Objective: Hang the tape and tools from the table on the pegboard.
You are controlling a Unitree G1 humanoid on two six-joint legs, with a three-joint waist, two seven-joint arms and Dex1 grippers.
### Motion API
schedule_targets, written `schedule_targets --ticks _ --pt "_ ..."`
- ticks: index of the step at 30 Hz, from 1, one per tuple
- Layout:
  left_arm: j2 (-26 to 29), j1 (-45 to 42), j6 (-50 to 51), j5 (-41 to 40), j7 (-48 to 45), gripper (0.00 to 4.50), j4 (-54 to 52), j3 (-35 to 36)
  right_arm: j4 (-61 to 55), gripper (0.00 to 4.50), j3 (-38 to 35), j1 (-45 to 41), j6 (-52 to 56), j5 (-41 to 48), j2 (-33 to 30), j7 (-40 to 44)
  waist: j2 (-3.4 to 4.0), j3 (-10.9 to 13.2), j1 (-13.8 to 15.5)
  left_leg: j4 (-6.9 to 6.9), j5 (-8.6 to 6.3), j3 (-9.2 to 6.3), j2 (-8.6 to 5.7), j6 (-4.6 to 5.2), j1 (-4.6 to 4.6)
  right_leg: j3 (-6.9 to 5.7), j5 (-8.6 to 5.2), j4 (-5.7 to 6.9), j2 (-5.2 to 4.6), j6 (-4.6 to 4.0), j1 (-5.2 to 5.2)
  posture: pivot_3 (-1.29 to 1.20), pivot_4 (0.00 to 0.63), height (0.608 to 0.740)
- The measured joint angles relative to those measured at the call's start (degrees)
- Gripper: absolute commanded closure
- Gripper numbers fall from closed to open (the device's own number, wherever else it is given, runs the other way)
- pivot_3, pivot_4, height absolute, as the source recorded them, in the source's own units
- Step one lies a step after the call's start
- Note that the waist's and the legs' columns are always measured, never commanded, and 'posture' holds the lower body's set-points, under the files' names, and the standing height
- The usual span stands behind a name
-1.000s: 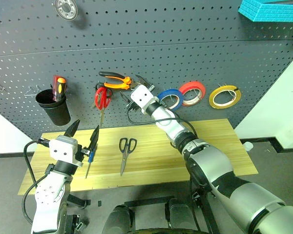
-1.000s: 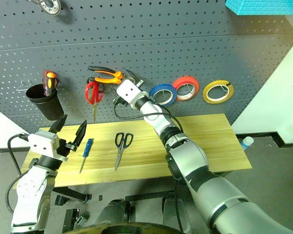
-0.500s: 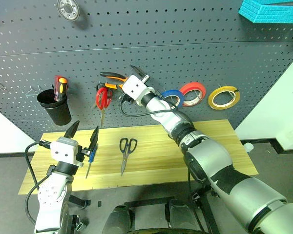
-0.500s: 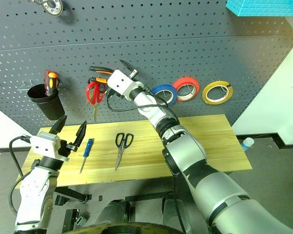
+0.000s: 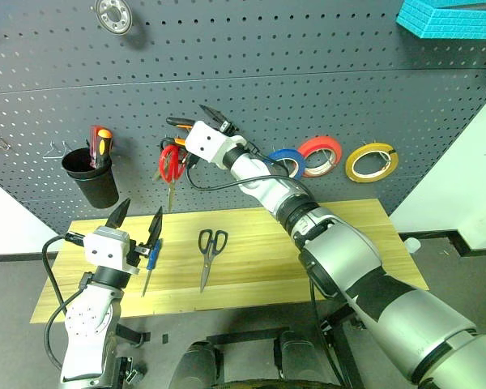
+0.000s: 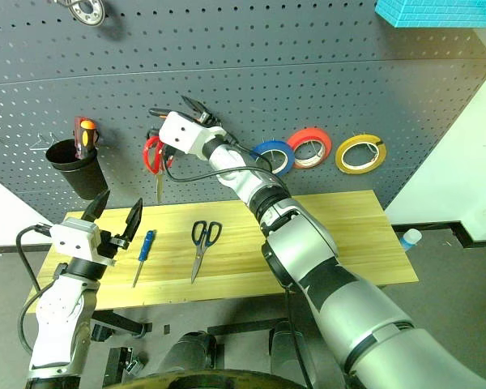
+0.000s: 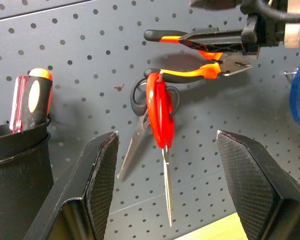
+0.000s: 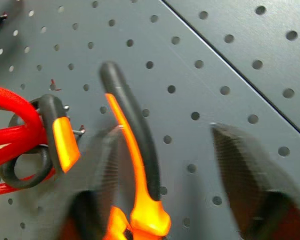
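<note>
On the pegboard (image 5: 308,89), the orange-and-black pliers (image 5: 186,127) are seen hooked above the red-handled scissors (image 5: 171,164), with the right gripper (image 5: 217,120) at one handle, its fingers parted around it but not visibly clamped. The pliers are judged stiff and fairly heavy, best taken by the rubbery handles. The left gripper (image 5: 138,220) is held wide and empty above the wooden table (image 5: 340,235), beside the blue-handled screwdriver (image 6: 142,255).
</note>
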Motion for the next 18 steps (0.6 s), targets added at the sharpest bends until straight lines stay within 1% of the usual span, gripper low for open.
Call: schedule_targets --ticks 8,16,18 --pt "0.00 -0.64 -0.26 0.00 -0.05 1.22 1.13 -0.15 0.00 1.93 1.76 0.00 -0.13 -1.14 -0.37 0.82 0.00 -0.01 -0.09 0.00 0.00 0.00 0.00 0.00 0.01 0.00 0.00 0.01 0.00 0.00 0.00 0.05 0.000 0.738" --pt "0.00 -1.12 -0.80 0.00 -0.06 1.22 1.67 -0.19 0.00 1.93 3.16 0.00 2.44 -2.30 -0.77 1.46 0.00 -0.02 -0.06 0.01 0.00 0.00 0.00 0.00 0.01 0.00 0.00 0.02 0.00 0.00 0.00 0.05 0.000 0.738" --pt "0.01 -1.14 -0.87 0.00 -0.10 1.22 1.78 -0.19 0.01 2.31 3.16 0.00 3.10 -2.28 -0.78 1.17 0.00 -0.02 -0.08 0.01 0.00 0.00 0.00 0.00 0.01 0.00 0.01 0.02 0.00 0.00 0.00 0.05 0.000 0.738"
